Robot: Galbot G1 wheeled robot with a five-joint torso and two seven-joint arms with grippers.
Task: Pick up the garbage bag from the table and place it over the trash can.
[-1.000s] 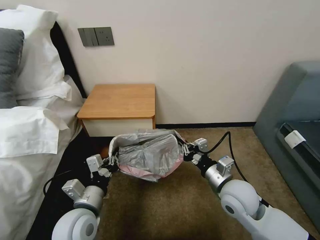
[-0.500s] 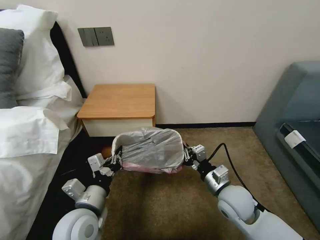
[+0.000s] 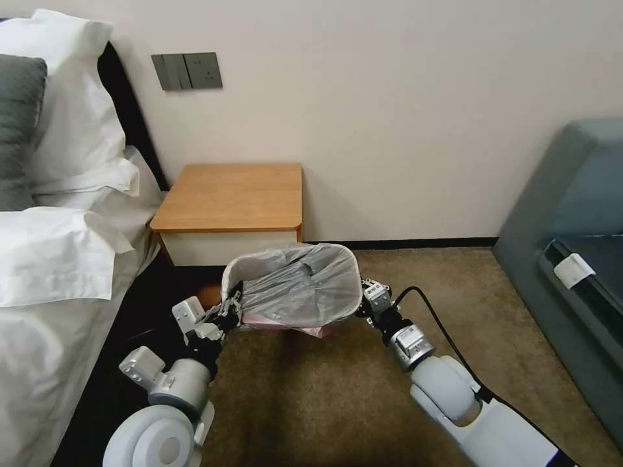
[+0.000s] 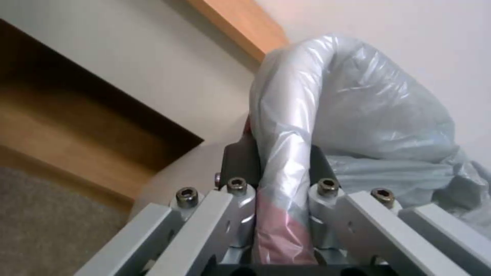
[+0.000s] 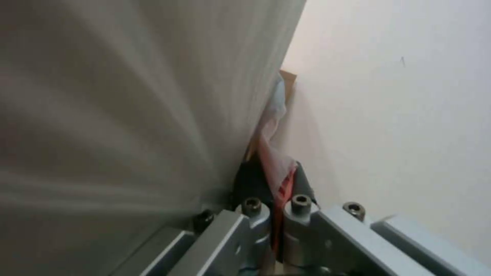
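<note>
Grey garbage bag [image 3: 295,292] over trash can [image 3: 290,251]

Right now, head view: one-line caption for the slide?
Left gripper and right gripper stretch the garbage bag over the trash can beside the table.

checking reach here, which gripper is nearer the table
Left. The left gripper pinches the garbage bag at the trash can's bed side, just in front of the table. The right gripper grips the bag's opposite side, farther from it.
</note>
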